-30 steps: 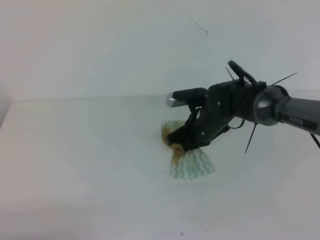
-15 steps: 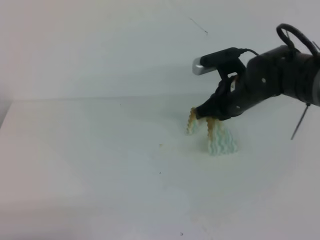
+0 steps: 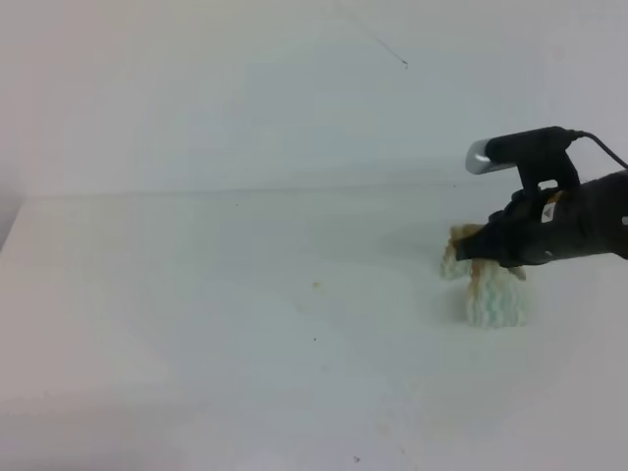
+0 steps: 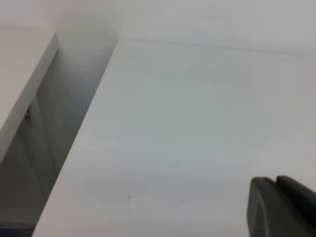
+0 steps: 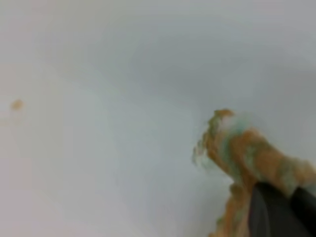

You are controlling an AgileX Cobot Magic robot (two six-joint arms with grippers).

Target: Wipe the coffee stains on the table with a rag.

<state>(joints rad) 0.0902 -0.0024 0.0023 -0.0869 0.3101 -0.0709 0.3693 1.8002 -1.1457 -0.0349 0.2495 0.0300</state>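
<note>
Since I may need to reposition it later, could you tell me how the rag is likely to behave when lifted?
Probably floppy: the rag droops in folds below the right claw. Likely light, since a small pinch holds it. Its orange-brown patches suggest dampness, so it might cling or smear.

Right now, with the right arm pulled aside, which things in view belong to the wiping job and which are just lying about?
Job:
- white green-striped rag with orange-brown blotches, pinched in the right gripper
- small orange-brown leftover coffee spot
- plain white table

Lying about:
- tiny dark specks on the tabletop
- left gripper, only its tip in view, away from the job
</note>
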